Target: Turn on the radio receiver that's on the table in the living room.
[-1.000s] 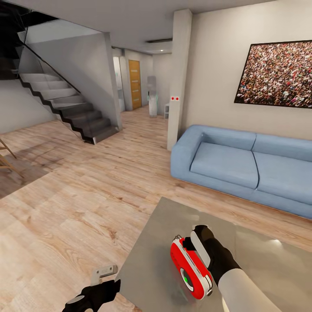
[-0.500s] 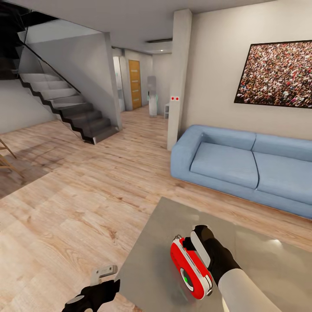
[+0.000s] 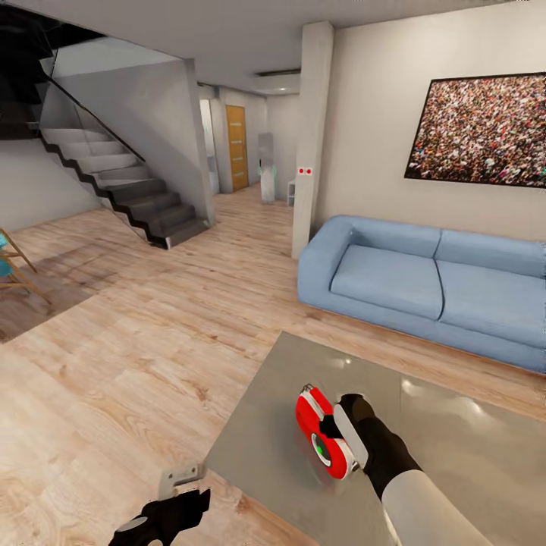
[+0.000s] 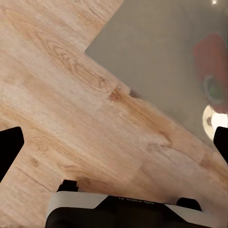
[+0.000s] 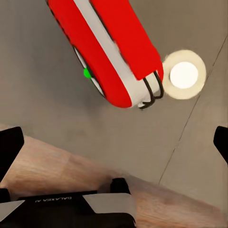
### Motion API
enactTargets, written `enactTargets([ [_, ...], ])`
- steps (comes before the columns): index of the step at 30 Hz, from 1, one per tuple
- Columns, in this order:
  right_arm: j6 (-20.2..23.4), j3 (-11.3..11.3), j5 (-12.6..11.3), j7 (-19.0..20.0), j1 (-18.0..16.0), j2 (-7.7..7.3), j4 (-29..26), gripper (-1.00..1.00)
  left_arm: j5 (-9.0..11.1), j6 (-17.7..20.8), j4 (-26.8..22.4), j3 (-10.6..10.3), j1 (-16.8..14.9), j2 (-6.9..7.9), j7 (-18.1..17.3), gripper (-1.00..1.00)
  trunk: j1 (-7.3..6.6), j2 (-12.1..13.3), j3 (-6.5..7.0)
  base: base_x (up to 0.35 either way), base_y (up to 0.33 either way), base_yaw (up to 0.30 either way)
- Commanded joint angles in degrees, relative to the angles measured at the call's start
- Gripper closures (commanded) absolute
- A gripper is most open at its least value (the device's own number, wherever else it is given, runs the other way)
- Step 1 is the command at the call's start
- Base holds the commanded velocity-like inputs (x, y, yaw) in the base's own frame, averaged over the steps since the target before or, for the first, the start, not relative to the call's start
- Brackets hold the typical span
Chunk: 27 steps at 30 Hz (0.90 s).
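The red radio receiver (image 3: pixel 322 432) with white side trim stands on edge on the glossy grey-beige table (image 3: pixel 455 470), a green light showing at its round dial. My right gripper (image 3: pixel 350 426) is right beside it, on its right. In the right wrist view the radio receiver (image 5: pixel 107 47) lies just past the open fingers (image 5: pixel 9 147), not between them, on the table (image 5: pixel 47 109). My left gripper (image 3: pixel 180 487) hangs open over the wood floor off the table's near left corner. The table (image 4: pixel 156 42) mirrors the radio as a dim red shape.
This is the living room: a long light-blue sofa (image 3: pixel 425 284) stands behind the table under a framed crowd picture (image 3: pixel 481 129). Light wood floor (image 3: pixel 136 356) spreads to the left. A staircase (image 3: pixel 121 189) and a pillar (image 3: pixel 309 136) stand further back. A wooden chair (image 3: pixel 11 269) shows at the left edge.
The whole view has shifted a little, so the camera moved. The radio now shows smaller and higher along my right hand, less tilted. The left gripper looks the same.
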Motion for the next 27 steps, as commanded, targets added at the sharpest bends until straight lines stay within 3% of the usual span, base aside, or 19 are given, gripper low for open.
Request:
enactTargets([
  [1, 0.00, 0.00, 0.00, 0.00, 0.00, 0.00, 0.00, -1.00, -0.01, 0.00, 0.00, -0.03, 0.00, -0.02, 0.00, -1.00, 0.00, 0.00, 0.00, -0.337, 0.000, 0.000],
  [23, 0.00, -0.05, 0.00, 0.00, 0.00, 0.00, 0.00, -1.00, -0.01, 0.09, 0.00, -0.06, 0.00, -0.04, 0.00, -1.00, 0.00, 0.00, 0.00, -0.337, 0.000, 0.000],
  [27, 0.00, -0.06, -0.08, 0.00, 0.00, 0.00, 0.00, -1.00, -0.01, 0.11, 0.00, -0.06, 0.00, -0.04, 0.00, -1.00, 0.00, 0.00, 0.00, -0.019, 0.000, 0.000],
])
